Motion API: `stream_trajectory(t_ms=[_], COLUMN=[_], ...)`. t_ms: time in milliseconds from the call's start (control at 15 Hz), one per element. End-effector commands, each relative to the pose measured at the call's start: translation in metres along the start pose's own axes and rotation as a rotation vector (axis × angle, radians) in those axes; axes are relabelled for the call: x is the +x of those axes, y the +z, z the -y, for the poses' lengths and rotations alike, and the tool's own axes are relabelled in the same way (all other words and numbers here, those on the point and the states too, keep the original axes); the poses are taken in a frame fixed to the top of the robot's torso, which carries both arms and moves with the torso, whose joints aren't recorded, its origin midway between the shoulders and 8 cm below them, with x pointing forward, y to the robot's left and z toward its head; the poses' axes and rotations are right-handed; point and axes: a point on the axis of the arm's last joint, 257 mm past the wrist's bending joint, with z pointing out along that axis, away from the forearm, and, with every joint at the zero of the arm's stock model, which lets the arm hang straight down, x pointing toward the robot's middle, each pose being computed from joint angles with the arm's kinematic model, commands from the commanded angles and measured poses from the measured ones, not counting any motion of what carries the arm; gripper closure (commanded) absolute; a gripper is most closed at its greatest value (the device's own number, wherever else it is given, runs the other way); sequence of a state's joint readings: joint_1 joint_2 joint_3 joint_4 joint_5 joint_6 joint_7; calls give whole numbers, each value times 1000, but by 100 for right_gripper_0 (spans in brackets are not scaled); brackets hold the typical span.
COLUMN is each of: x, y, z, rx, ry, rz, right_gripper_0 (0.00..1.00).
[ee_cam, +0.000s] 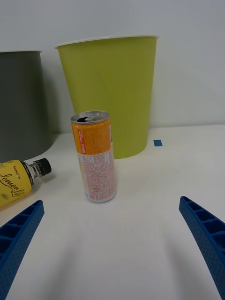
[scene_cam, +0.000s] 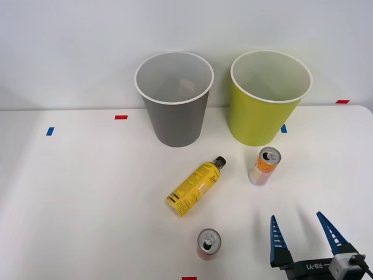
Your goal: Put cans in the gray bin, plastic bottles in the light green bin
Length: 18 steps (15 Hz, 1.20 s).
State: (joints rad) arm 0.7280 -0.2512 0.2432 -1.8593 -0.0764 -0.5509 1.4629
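On the white table, left to right: gray bin upright, yellow bottle lying before it, red can upright nearer the robot, light green bin upright, orange can upright before it, right gripper with fingers spread, empty.

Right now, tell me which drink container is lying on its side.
The yellow bottle with the black cap lies on its side; the orange can and the red can both stand upright.
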Motion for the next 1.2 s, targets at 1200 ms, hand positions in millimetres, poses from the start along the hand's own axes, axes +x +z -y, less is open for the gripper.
stream_trajectory(t_ms=[1200], x=[-15], y=[132], z=[-22], rx=[-38], ry=[25], rz=[51], right_gripper_0=[0])
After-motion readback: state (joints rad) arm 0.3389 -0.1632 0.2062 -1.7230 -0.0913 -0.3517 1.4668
